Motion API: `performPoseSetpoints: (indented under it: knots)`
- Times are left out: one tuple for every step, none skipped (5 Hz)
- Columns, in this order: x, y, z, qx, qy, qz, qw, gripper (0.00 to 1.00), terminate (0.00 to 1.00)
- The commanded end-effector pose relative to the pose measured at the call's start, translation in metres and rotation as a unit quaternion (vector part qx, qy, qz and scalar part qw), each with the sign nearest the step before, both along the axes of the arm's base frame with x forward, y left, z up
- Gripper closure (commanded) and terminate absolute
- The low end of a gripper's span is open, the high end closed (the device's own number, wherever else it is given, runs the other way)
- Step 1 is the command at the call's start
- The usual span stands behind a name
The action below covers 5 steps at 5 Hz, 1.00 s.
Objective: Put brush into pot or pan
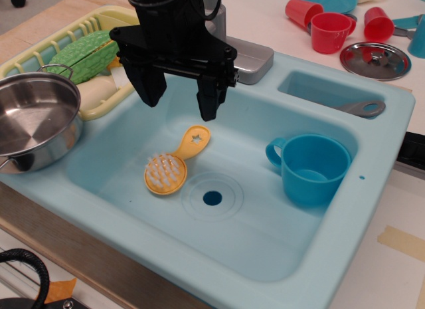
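Note:
The yellow-orange brush (171, 164) lies in the light blue sink basin (265, 236), bristles up, its star-holed handle pointing to the upper right. The shiny steel pot (33, 123) stands on the sink's left rim, empty, with thin wire loop handles. My black gripper (179, 100) hangs open and empty above the basin, its two fingers spread, above and just behind the brush. It does not touch the brush.
A blue cup (311, 168) stands in the basin at right. The drain hole (212, 198) is right of the brush. A yellow dish rack (40, 50) with a green toy sits behind the pot. A steel lid (375, 60) and red cups (330, 31) lie at back right.

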State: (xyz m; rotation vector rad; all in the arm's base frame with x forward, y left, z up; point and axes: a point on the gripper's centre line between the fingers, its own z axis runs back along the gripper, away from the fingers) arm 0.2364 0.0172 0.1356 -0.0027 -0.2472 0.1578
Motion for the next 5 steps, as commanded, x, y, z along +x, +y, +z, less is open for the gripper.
performPoseSetpoints:
  knots:
    - [0.000,0.000,0.000,0.000,0.000,0.000,1.0000,0.00,0.00]
    - [0.000,0.003,-0.010,-0.002,0.021,0.012,0.9997,0.00,0.00]
    - [-0.002,0.003,-0.023,-0.003,0.036,0.027,0.9990,0.00,0.00]
    - [0.002,0.002,-0.037,-0.016,0.055,0.032,0.9978,0.00,0.00]
    - [0.004,0.003,-0.049,-0.032,0.062,0.026,0.9972,0.00,0.00]
